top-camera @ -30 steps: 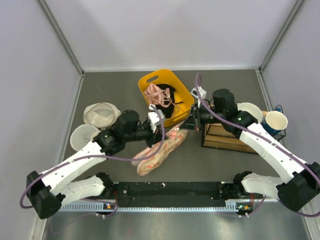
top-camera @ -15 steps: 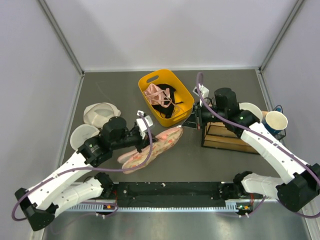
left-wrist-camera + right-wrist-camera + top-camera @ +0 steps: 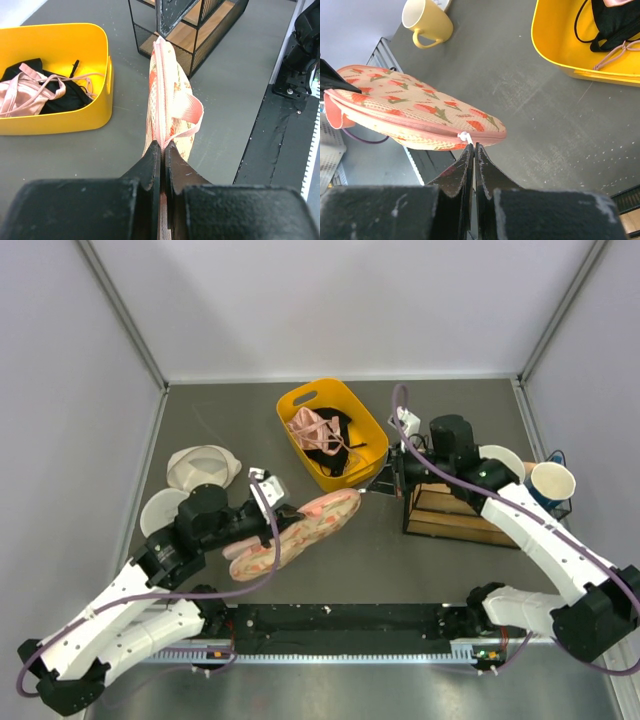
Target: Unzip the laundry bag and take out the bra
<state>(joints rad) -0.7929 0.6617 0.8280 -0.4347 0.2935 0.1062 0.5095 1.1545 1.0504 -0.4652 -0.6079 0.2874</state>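
Laundry bag (image 3: 292, 533): left fingers (image 3: 148, 167) clamp its zip edge, right fingers (image 3: 462, 167) pinch its pull (image 3: 464, 136)

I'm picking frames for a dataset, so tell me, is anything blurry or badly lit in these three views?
Top external: even soft light, faint shadows, all sharp. Left wrist: the left gripper close to the lens is soft, the laundry bag crisp. Right wrist: the right gripper blurs near the lens; bag and yellow basket are sharp.
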